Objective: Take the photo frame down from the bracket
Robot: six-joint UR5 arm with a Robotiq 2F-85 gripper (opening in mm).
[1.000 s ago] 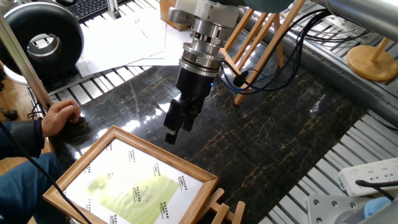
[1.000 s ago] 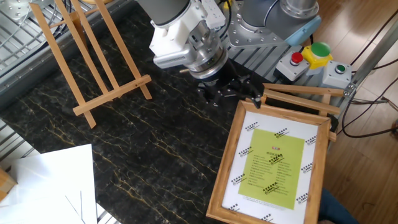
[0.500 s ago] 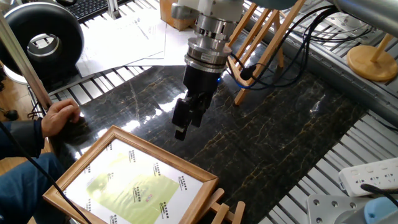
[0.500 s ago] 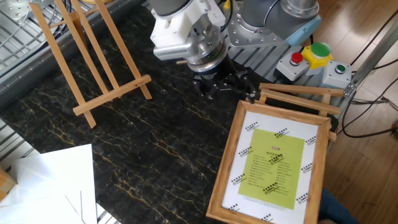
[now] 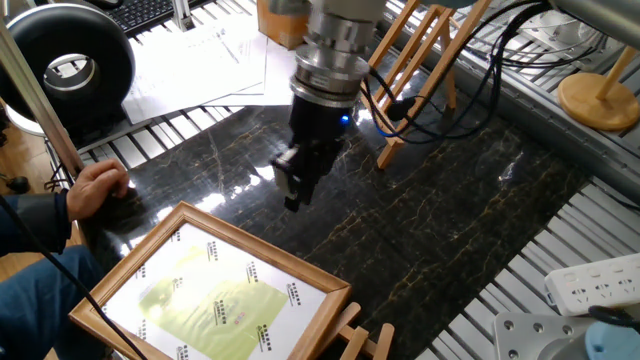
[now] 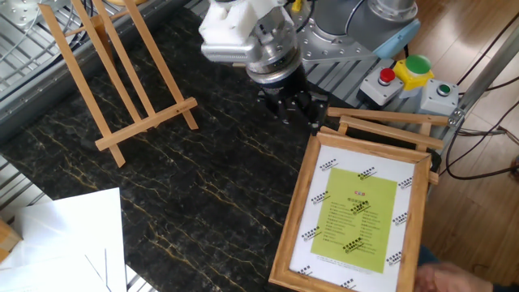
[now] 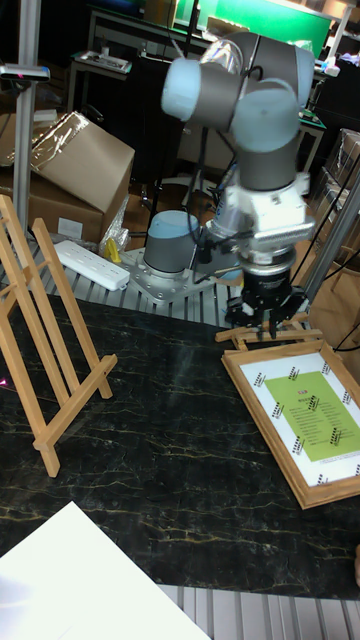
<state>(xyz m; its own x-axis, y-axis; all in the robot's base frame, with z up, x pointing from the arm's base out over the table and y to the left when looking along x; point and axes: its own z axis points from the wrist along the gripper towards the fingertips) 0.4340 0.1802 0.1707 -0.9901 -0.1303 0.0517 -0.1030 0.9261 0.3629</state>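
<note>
From the bare easel (image 6: pixel 122 77) at nine o'clock across to the picture frame (image 6: pixel 354 212) lying flat at four o'clock, the job looks done, so next comes only backing away, the arm hanging upright with its empty claw (image 6: pixel 298 109) slightly parted above the frame's top edge.

You are looking at print on the photo frame (image 6: pixel 354 212) picture and white mat, but none of it is reading clearly
</note>
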